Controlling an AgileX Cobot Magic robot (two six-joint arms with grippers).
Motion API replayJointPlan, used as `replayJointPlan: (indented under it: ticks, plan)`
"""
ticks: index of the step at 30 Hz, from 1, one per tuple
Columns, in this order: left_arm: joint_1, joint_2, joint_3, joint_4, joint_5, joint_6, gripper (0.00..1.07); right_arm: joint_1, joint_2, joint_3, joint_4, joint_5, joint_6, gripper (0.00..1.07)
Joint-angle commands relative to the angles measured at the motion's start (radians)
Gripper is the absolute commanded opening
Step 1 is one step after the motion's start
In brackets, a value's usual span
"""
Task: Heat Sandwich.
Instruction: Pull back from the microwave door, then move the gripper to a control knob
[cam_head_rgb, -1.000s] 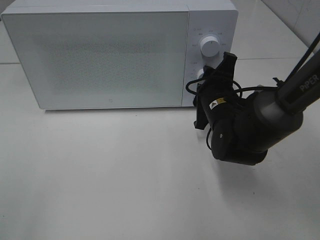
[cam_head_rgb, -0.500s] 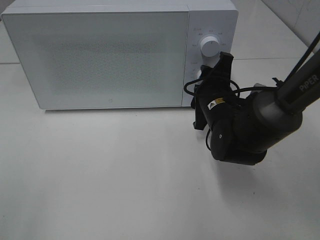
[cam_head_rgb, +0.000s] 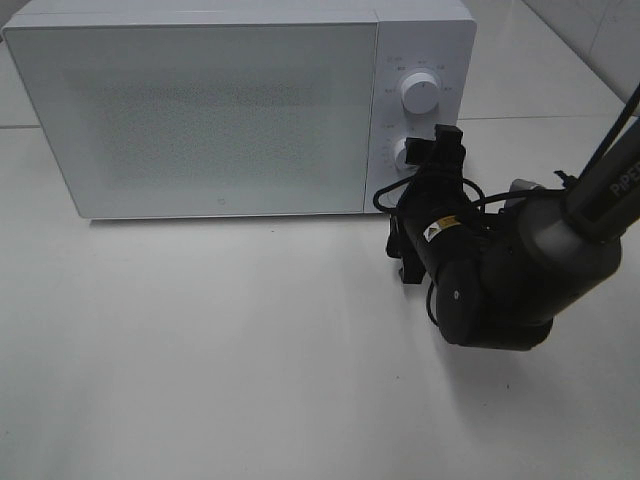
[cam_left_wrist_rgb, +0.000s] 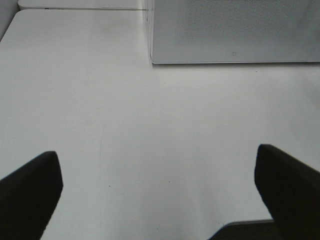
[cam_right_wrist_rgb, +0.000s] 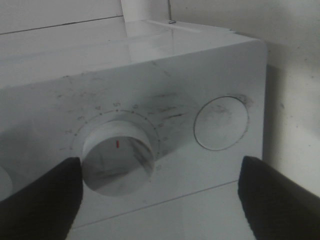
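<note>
Here, the right gripper (cam_right_wrist_rgb: 160, 200) faces the boxy white microwave oven (cam_head_rgb: 220, 110), jaws spread wide, its round white lower dial (cam_right_wrist_rgb: 117, 155) dead ahead between them, untouched. The left gripper (cam_left_wrist_rgb: 160, 192), also open, hangs farther off over the white tabletop (cam_left_wrist_rgb: 125, 125). The sandwich is out of sight; the oven door (cam_head_rgb: 200, 120) is shut.

- The microwave (cam_head_rgb: 200, 110) has a shut, cloudy door, so its inside is hidden.
- The right gripper (cam_head_rgb: 438, 148) covers part of the lower knob (cam_head_rgb: 403, 155).
- The tiny marks around it and around the upper knob (cam_head_rgb: 419, 92) are too small to read.
- The right arm (cam_head_rgb: 600, 190) is cut off at the right edge.
- Only the dark, fuzzy fingertips (cam_left_wrist_rgb: 30, 195) of the left gripper (cam_left_wrist_rgb: 160, 200) show; the rest is cut off.
</note>
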Motion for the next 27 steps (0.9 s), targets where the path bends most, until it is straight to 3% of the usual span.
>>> replayJointPlan:
  ticks: [1, 11, 20, 27]
  plan:
    - [0.002, -0.017, 0.0, -0.004, -0.005, -0.006, 0.98, 0.002, -0.041, 0.034, -0.048, -0.147, -0.032, 0.77]
    - [0.002, -0.017, 0.0, -0.004, -0.005, -0.006, 0.98, 0.001, -0.169, 0.142, -0.127, -0.086, -0.141, 0.76]
    - [0.002, -0.017, 0.0, -0.004, -0.005, -0.006, 0.98, 0.0, -0.316, 0.224, -0.191, 0.102, -0.419, 0.76]
    - [0.002, -0.017, 0.0, -0.004, -0.005, -0.006, 0.98, -0.061, -0.431, 0.223, -0.366, 0.357, -0.687, 0.76]
